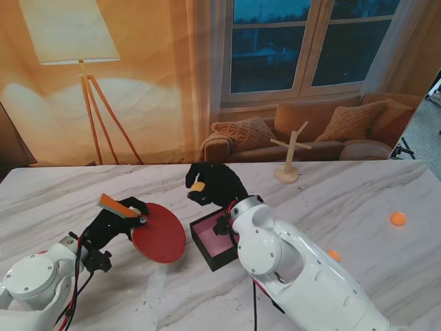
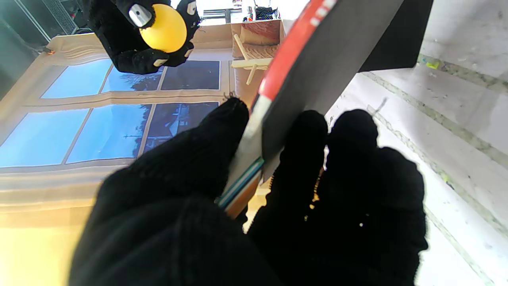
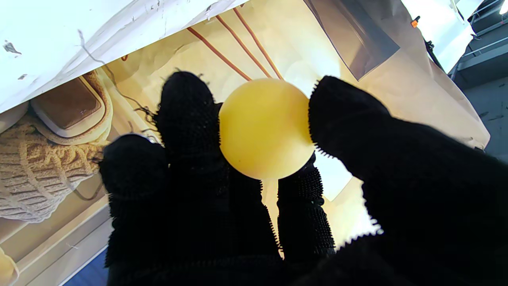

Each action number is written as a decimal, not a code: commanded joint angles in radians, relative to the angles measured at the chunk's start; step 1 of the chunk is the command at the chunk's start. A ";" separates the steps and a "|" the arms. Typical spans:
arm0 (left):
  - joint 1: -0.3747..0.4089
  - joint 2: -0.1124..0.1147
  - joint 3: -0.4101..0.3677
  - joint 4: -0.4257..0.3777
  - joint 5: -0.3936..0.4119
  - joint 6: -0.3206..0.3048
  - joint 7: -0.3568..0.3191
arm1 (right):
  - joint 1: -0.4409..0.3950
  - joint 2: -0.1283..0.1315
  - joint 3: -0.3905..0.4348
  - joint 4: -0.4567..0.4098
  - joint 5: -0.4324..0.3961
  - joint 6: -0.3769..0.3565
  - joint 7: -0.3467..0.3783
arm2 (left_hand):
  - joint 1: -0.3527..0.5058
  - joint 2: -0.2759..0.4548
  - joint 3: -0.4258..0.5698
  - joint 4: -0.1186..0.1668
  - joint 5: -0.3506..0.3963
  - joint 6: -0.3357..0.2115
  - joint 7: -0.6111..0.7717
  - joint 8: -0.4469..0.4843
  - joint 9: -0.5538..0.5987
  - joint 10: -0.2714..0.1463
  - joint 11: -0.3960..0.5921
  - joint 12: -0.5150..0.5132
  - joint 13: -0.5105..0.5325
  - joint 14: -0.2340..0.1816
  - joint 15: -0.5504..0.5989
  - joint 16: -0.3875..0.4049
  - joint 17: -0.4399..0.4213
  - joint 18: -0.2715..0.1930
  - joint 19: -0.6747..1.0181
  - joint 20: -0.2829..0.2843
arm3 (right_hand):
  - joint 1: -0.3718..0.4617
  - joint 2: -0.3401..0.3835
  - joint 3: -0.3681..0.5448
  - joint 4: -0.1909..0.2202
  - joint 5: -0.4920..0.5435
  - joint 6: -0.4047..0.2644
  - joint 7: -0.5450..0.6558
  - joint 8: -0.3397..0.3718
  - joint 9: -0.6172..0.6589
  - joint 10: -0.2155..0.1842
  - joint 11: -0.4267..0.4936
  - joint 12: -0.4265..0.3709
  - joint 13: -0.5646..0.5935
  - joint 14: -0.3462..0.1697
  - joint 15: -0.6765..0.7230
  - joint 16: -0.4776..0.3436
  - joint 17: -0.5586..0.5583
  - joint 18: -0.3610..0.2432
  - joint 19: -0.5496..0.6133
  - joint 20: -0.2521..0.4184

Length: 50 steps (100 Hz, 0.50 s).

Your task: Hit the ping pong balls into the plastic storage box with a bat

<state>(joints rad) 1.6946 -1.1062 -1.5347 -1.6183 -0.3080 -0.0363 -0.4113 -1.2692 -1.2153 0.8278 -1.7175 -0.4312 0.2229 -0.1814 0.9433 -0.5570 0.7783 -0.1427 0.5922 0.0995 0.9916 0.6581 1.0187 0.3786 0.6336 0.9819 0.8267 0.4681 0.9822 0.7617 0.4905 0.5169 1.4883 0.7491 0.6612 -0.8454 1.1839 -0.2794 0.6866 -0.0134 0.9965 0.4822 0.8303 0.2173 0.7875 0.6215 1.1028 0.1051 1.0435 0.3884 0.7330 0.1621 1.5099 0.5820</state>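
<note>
- Two loose ping pong balls on the marble table (image 1: 69,186), both to the right of the right hand (image 1: 213,185): far ball (image 1: 397,218) well apart from it, near ball (image 1: 333,255) tucked beside the white right forearm; neither yet in the storage box (image 1: 215,238).
- One further ball, held ball (image 3: 265,128), pinched between thumb and fingertips (image 3: 186,115) of the right hand, raised off the table just beyond the box's far edge.
- No ball visible inside the box; pink floor partly hidden by the right arm, so contents not fully checkable. Judged: task at an early stage, every visible ball left to be struck in.
- Left hand (image 1: 110,227) wrapped around the handle of the bat (image 1: 160,236): thumb on one face, fingers (image 2: 353,167) on the other, grip closed firmly.
- Red blade extending from the left hand toward the box, tilted on edge, held up clear of the table just beside the box's nearer-left corner.
- Right hand palm turned forward and down, held ball level with or slightly higher than the blade, between the two hands.
- Judged next step: release of held ball ahead of the blade, then a short swing toward the box.
</note>
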 commanded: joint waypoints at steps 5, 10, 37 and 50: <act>-0.003 0.000 0.004 -0.007 0.000 0.000 -0.018 | -0.012 0.000 0.009 -0.035 -0.007 0.015 0.018 | 0.069 0.004 0.085 -0.002 0.064 -0.014 -0.001 0.012 -0.026 -0.124 -0.056 0.017 0.000 0.065 0.012 0.012 -0.021 -0.099 -0.012 0.024 | 0.048 0.049 0.052 0.002 0.009 -0.006 0.030 -0.008 0.041 -0.050 0.061 0.020 0.025 -0.078 0.035 0.014 0.003 -0.038 0.035 0.015; -0.004 0.000 0.006 -0.007 0.000 0.000 -0.020 | -0.013 0.001 0.009 -0.037 -0.009 0.017 0.018 | 0.070 0.003 0.085 -0.002 0.064 -0.014 -0.002 0.012 -0.027 -0.125 -0.057 0.017 0.000 0.065 0.011 0.013 -0.021 -0.100 -0.012 0.025 | 0.049 0.049 0.053 0.002 0.009 -0.007 0.030 -0.009 0.041 -0.051 0.061 0.020 0.025 -0.078 0.034 0.015 0.004 -0.037 0.035 0.014; -0.004 -0.001 0.011 -0.006 -0.008 0.003 -0.020 | -0.013 0.003 0.010 -0.040 -0.015 0.027 0.024 | 0.072 0.001 0.089 -0.001 0.071 -0.016 -0.003 0.010 -0.036 -0.122 -0.069 0.022 -0.013 0.061 0.001 0.015 -0.034 -0.103 -0.023 0.032 | 0.051 0.051 0.051 0.001 0.007 -0.009 0.030 -0.009 0.039 -0.054 0.060 0.018 0.019 -0.077 0.028 0.015 -0.001 -0.037 0.031 0.012; -0.001 -0.001 0.010 -0.008 -0.010 0.002 -0.023 | -0.015 0.004 0.007 -0.039 -0.017 0.030 0.028 | 0.072 0.000 0.091 0.000 0.071 -0.018 -0.004 0.010 -0.040 -0.119 -0.073 0.027 -0.017 0.059 -0.003 0.016 -0.039 -0.104 -0.027 0.034 | 0.048 0.051 0.050 0.001 0.006 -0.009 0.030 -0.009 0.038 -0.054 0.062 0.018 0.020 -0.080 0.029 0.017 -0.003 -0.041 0.031 0.012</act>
<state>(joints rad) 1.6884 -1.1059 -1.5242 -1.6191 -0.3146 -0.0362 -0.4180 -1.2806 -1.2121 0.8366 -1.7527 -0.4439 0.2433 -0.1691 0.9433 -0.5570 0.7783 -0.1428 0.6168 0.0949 0.9795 0.6583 1.0187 0.3786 0.6147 0.9933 0.8153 0.4683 0.9708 0.7671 0.4744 0.5132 1.4774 0.7608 0.6610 -0.8454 1.1839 -0.2794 0.6865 -0.0134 0.9977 0.4763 0.8303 0.2174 0.7875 0.6215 1.1028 0.1048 1.0435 0.3888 0.7323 0.1621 1.5099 0.5821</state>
